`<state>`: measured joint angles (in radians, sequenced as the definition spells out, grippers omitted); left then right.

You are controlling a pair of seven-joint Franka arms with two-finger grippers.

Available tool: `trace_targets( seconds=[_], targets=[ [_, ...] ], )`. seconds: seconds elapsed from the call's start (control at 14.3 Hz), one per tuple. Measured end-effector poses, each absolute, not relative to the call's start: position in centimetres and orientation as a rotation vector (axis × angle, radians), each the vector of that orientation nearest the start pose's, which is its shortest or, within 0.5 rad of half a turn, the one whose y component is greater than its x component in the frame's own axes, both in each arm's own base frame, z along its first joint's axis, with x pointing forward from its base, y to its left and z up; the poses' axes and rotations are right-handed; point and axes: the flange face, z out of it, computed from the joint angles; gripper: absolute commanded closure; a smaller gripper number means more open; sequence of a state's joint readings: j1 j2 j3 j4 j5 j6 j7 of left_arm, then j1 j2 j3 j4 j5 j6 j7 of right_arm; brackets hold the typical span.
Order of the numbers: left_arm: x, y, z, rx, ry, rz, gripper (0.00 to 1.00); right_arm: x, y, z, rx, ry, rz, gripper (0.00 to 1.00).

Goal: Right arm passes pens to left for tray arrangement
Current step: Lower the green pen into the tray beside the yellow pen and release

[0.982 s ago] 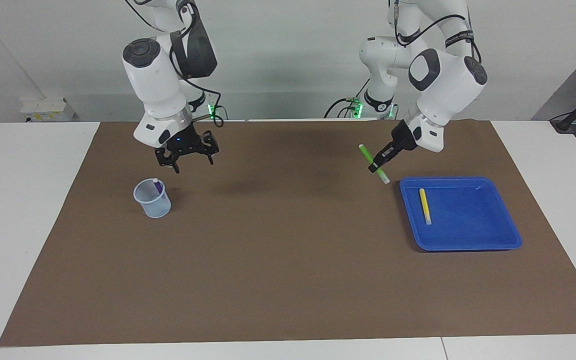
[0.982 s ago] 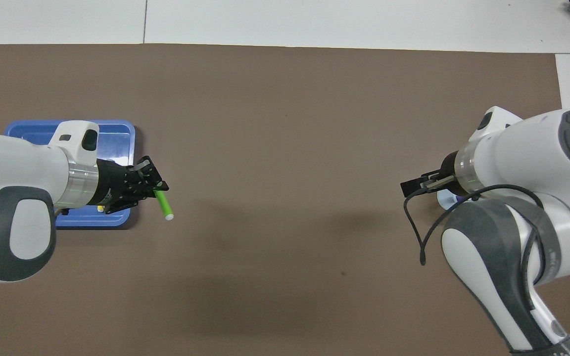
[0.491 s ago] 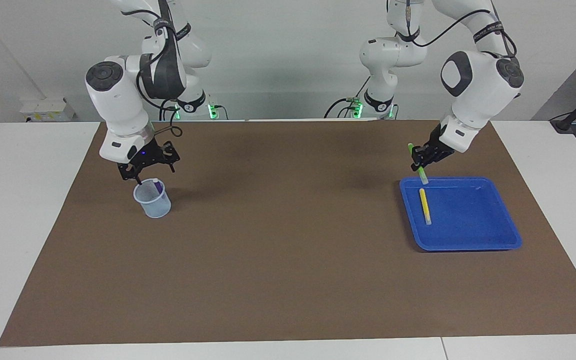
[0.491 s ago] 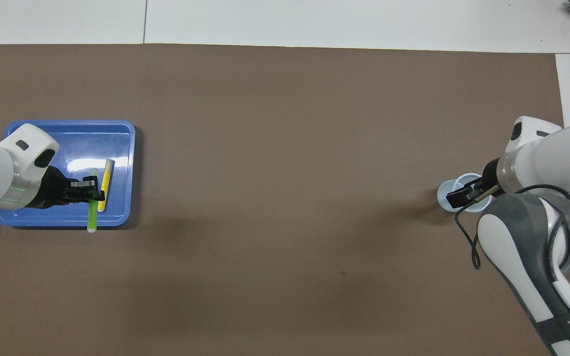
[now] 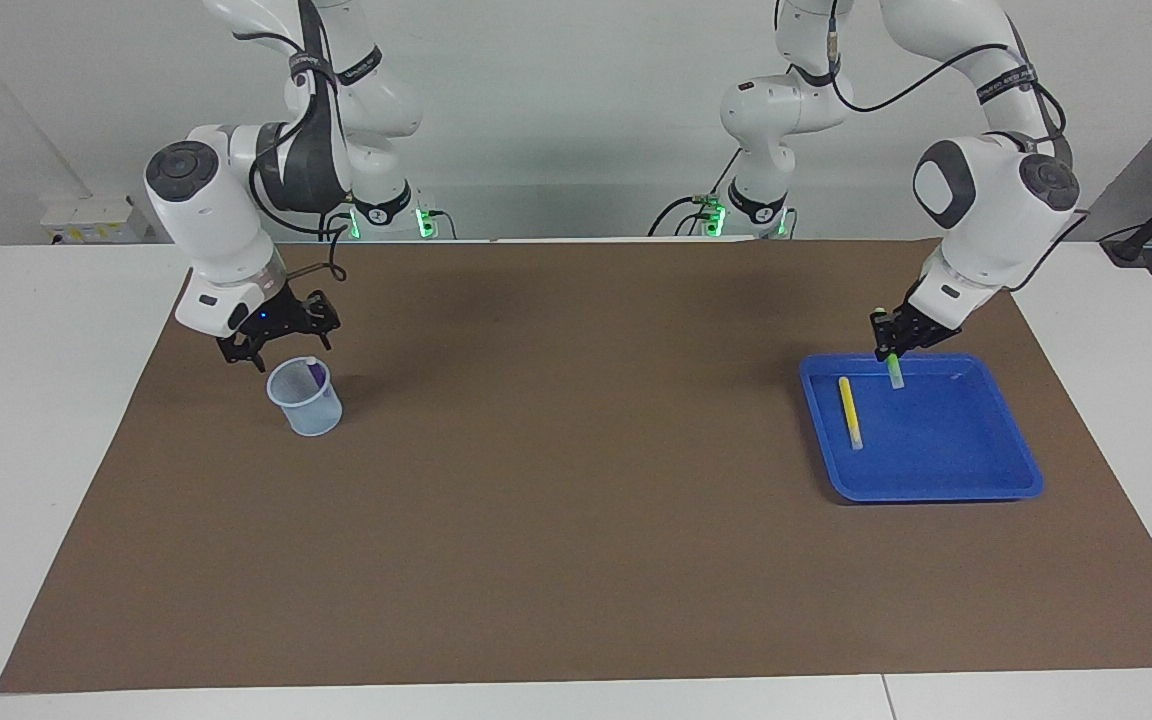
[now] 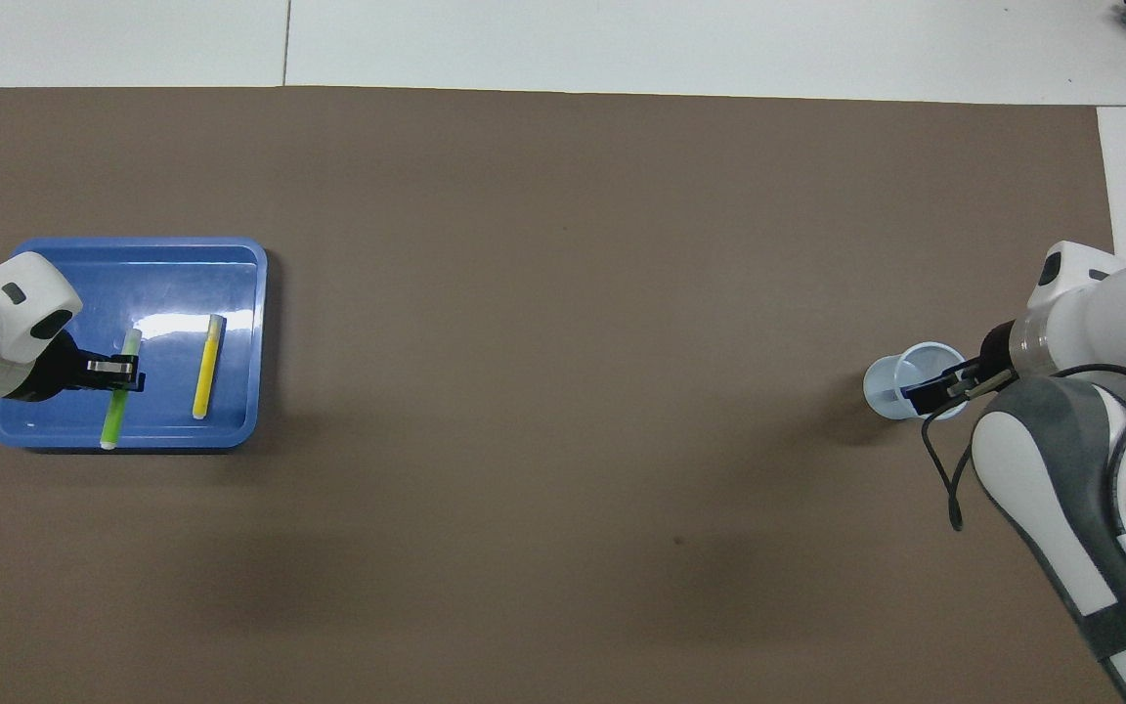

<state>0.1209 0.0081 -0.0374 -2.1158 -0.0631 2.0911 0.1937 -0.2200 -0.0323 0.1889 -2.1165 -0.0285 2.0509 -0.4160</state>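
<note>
Bright, even light from above; both views are sharp. Soft, faint shadows lie on the brown mat [image 5: 576, 480]. A white glare patch sits on the tray [image 6: 231, 254] floor, at nine o'clock in the overhead view.

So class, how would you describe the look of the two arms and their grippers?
Both arms are white, rounded and jointed, with dark grey joint caps and black cables. The right gripper is black with a black cable beside it. The left gripper is black below a silver wrist ring.
</note>
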Motion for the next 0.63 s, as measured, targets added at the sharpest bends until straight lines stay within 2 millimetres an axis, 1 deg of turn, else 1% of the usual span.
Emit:
trace_targets(
  seconds=[0.14, 0.21, 0.35, 0.42, 0.63],
  targets=[
    [54.4, 5.1, 39.5, -3.184, 0.14, 0.022, 1.0, 53.2, -1.3, 42.2, -3.113, -0.557, 0.068, 0.12],
    [54.7, 5.4, 38.9, -3.175, 0.146, 0.014, 1.0, 53.2, -0.8, 42.0, -3.119, -0.523, 0.072, 0.14],
    [55.4, 5.6, 37.8, -3.166, 0.149, 0.001, 1.0, 53.2, 0.3, 41.7, -3.119, -0.49, 0.08, 0.15],
    [55.9, 5.8, 37.2, -3.164, 0.15, -0.004, 1.0, 53.2, 0.5, 41.5, -3.117, -0.477, 0.083, 0.16],
    [56.9, 6.7, 35.2, -3.161, 0.136, -0.025, 1.0, 53.3, 0.4, 41.0, -3.111, -0.463, 0.088, 0.26]
  ],
)
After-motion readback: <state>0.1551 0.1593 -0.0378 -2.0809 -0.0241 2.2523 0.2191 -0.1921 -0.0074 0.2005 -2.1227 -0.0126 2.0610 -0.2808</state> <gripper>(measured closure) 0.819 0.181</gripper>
